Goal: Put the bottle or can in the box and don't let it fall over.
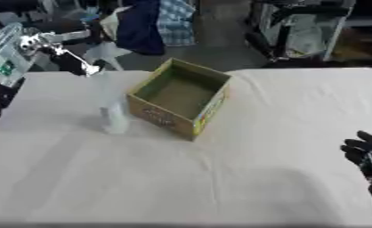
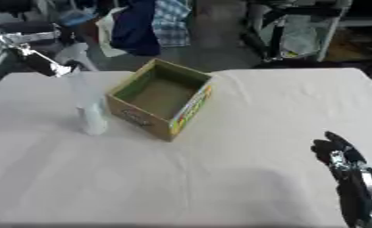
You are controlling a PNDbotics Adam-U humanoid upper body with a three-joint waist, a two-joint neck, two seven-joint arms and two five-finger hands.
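A clear plastic bottle [image 1: 111, 107], pale and see-through, stood upright on the white-clothed table [image 1: 220, 178], just beside the left wall of an open cardboard box [image 1: 181, 95]. The left hand [image 1: 86, 67] was at the bottle's top; whether its fingers clasped the bottle could not be told. The right hand [image 2: 333, 151] hovered near the table's right edge, fingers relaxed and apart. Bare cloth lay in front.

a white cloth covered the table [image 1: 244, 178]. beyond it lay a grey floor [image 1: 220, 49], dark blue and checked clothing [image 2: 154, 22] hanging, and what looked like a dark metal frame [image 1: 298, 31].
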